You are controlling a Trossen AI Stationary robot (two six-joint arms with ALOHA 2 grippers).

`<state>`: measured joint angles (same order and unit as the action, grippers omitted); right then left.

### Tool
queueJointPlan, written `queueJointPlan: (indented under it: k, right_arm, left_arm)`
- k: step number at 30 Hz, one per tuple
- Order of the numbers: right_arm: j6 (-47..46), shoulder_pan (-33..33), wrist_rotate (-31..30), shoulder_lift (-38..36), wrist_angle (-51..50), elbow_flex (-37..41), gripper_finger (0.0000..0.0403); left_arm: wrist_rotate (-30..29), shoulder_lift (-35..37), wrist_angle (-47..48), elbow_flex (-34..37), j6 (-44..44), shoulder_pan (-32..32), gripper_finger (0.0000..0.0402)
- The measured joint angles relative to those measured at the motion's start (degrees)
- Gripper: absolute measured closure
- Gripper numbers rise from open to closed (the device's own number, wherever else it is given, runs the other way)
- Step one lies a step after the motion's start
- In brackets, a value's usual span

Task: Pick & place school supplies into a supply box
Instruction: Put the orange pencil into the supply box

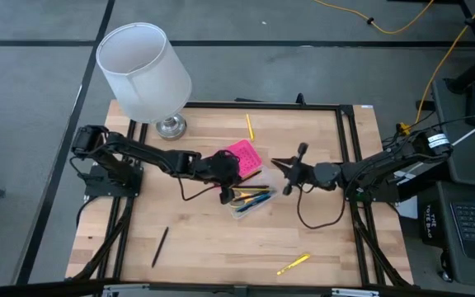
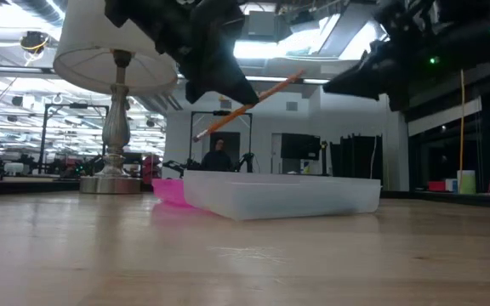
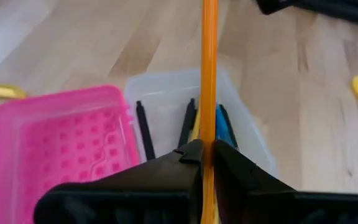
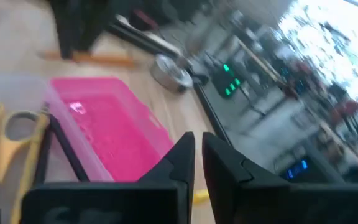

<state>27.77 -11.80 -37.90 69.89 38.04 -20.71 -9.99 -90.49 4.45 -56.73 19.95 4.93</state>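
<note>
The supply box stands open at mid-table. Its clear base (image 1: 252,202) holds several pens and the yellow-handled scissors (image 4: 17,127). Its pink lid (image 1: 244,155) lies flat on the far side. My left gripper (image 3: 207,158) hangs over the base, shut on an orange pencil (image 2: 249,104). My right gripper (image 4: 197,155) hovers to the right of the box (image 1: 283,165), fingers nearly together with nothing between them. A yellow pencil (image 1: 250,126), a black pen (image 1: 160,246) and a yellow pen (image 1: 293,264) lie loose on the table. My left gripper pinches the orange pencil's shaft (image 3: 208,146) between its two fingers, coming from the table's left and slanting down. The pencil runs on past the fingertips. It is lifted clear above the clear base (image 2: 283,195), tilted with one end higher than the other.
A white-shaded lamp (image 1: 143,70) stands at the table's far left, its metal foot (image 1: 170,125) close to the pink lid. Black cables trail from both arms across the wood. There is bare table along the near edge between the black pen and the yellow pen.
</note>
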Motion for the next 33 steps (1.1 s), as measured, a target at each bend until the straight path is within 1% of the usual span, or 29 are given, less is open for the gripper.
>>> queueJointPlan:
  k: [2, 5, 9, 13, 15, 18, 23, 26, 33]
  right_arm:
    - [1.1, 0.7, 2.8, 0.0, 0.1, -0.9, 0.0366]
    - [1.1, 2.3, 5.0, 0.0, 0.0, -2.3, 0.0366]
    - [1.1, 4.1, 7.9, 0.0, -0.2, -2.7, 0.0366]
    - [2.9, 5.8, 8.1, -0.6, -0.3, -2.7, 0.0366]
    - [5.3, 6.5, 8.1, -2.0, -0.3, -2.7, 0.0366]
    - [5.8, 7.5, 9.6, -4.9, -0.6, -2.8, 0.0367]
    - [3.8, 8.8, 16.7, -8.8, -3.1, -2.8, 0.0389]
    - [2.6, 9.4, 20.1, -9.4, -5.5, -2.8, 0.0397]
    - [1.4, 10.3, 20.6, -9.2, -6.3, -2.8, 0.0376]
  left_arm:
    - [1.4, -1.8, 1.3, -2.1, -1.1, -0.2, 0.0387]
    - [3.6, -4.8, 5.1, -5.6, -2.1, -0.5, 0.0387]
    - [5.0, -8.6, 11.0, -9.9, -2.1, -1.3, 0.0387]
    - [7.1, -11.5, 15.6, -14.1, -1.1, -1.9, 0.0387]
    - [8.2, -12.5, 16.9, -16.0, -1.2, -2.2, 0.0387]
    - [8.2, -14.0, 17.9, -18.4, -1.1, -2.9, 0.0386]
    - [8.2, -15.7, 18.0, -19.9, -1.1, -3.6, 0.0386]
    - [8.2, -16.5, 18.1, -19.9, -1.1, -3.6, 0.0386]
    - [8.2, -16.6, 18.1, -19.9, -1.2, -3.6, 0.0386]
